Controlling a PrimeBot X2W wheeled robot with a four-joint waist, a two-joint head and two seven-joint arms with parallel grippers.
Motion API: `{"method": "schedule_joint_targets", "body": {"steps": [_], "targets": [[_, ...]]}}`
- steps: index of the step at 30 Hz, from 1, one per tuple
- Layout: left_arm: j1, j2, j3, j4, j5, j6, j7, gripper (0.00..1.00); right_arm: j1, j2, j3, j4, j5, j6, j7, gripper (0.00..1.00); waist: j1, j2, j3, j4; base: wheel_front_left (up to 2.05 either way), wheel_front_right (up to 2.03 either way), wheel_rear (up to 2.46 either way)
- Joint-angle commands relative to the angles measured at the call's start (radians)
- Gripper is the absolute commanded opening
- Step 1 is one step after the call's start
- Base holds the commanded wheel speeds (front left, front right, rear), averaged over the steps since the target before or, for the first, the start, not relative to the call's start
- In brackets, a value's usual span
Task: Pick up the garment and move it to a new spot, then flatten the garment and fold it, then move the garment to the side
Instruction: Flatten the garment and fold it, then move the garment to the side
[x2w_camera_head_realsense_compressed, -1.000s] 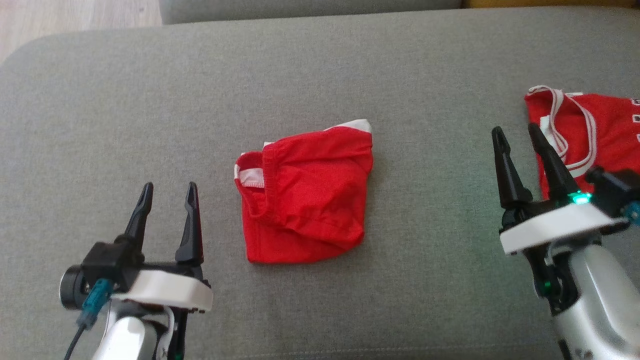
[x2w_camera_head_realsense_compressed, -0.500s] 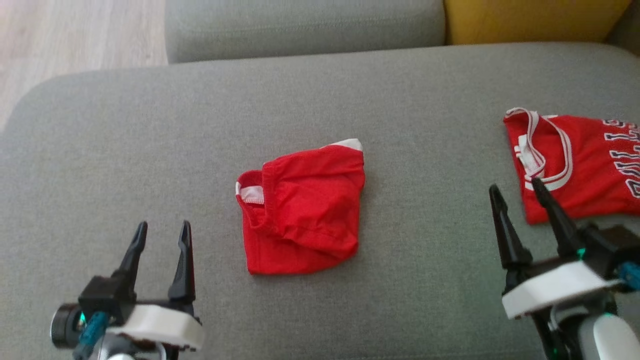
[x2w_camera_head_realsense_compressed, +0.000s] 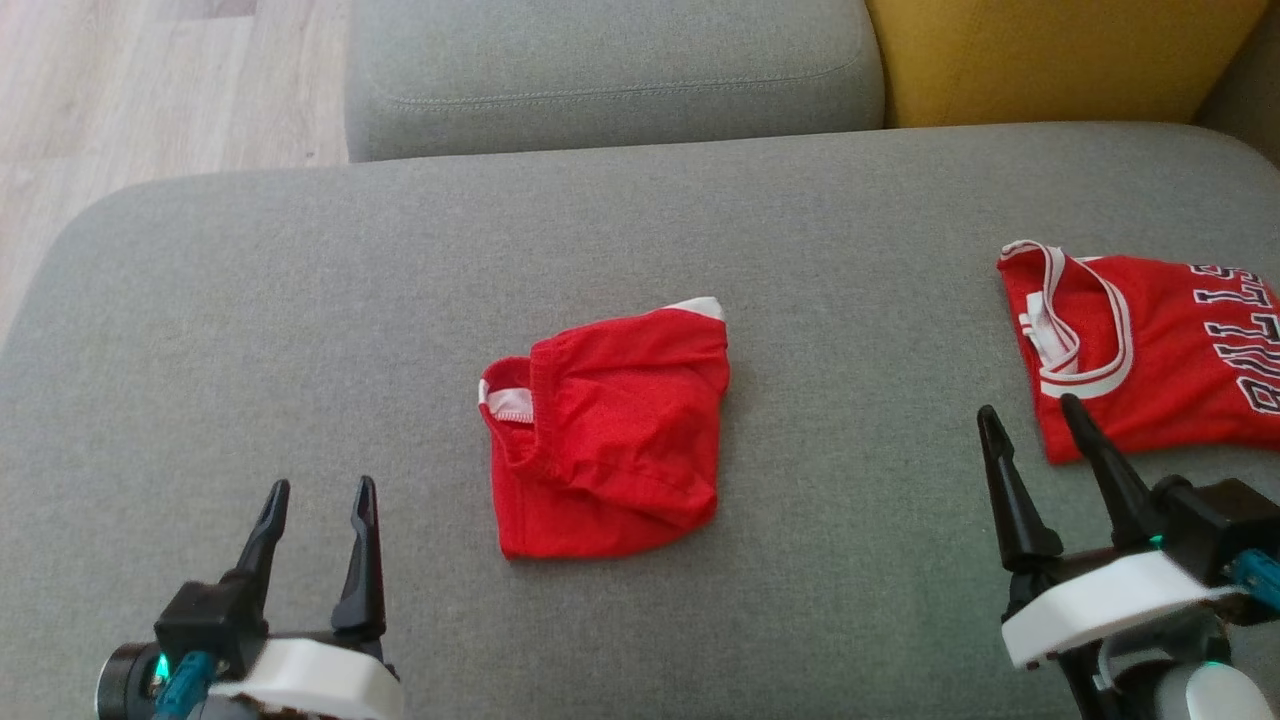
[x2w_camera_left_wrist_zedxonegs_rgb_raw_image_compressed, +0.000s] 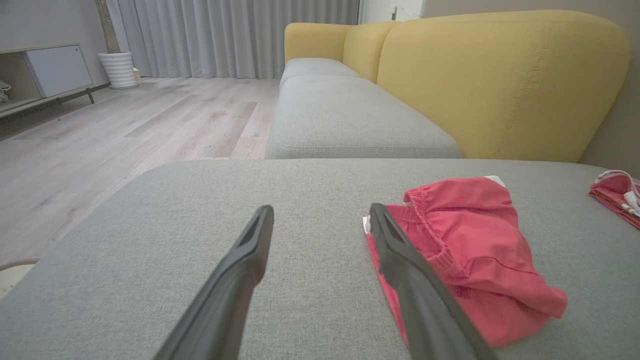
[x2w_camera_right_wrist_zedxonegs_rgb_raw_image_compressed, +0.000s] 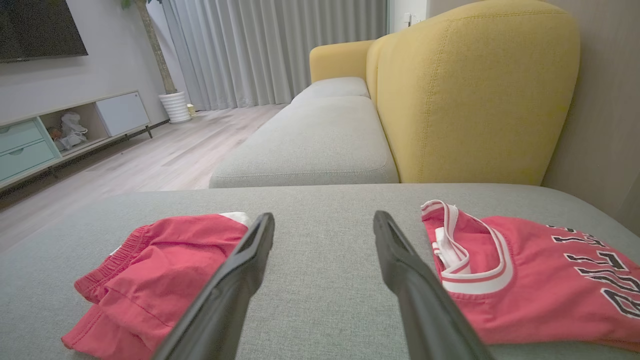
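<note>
Red shorts with white trim lie folded into a small bundle in the middle of the grey sofa seat; they also show in the left wrist view and the right wrist view. A red jersey with white-trimmed collar and black lettering lies flat at the right. My left gripper stands open at the lower left, apart from the shorts, nothing between its fingers. At the lower right my right gripper is open and empty, just below the jersey's lower corner.
A second grey seat cushion and a yellow backrest lie beyond the seat. Wooden floor shows past the seat's left edge. A low cabinet, a white pot and curtains stand far off.
The head camera has tilted up, so the whole scene slid down the picture and more of the far cushion and backrest shows. Both grippers sit lower in view, still open. The garments lie unmoved.
</note>
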Motion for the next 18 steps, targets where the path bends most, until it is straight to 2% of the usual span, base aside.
{"method": "schedule_joint_targets", "body": {"steps": [1,18], "targets": [[-0.032,0.022,0.039,-0.038,-0.001,0.005,-0.001,1.00,-0.023,0.000,0.013,-0.041,-0.009,0.007,0.002,1.00,0.0001,0.0000,0.000,0.000,0.00,0.00,0.00],[-0.036,0.032,0.034,-0.047,0.003,0.022,0.002,1.00,-0.023,0.007,0.010,-0.035,-0.011,0.007,0.005,1.00,0.0001,0.0000,0.003,-0.003,0.00,0.00,0.00]]}}
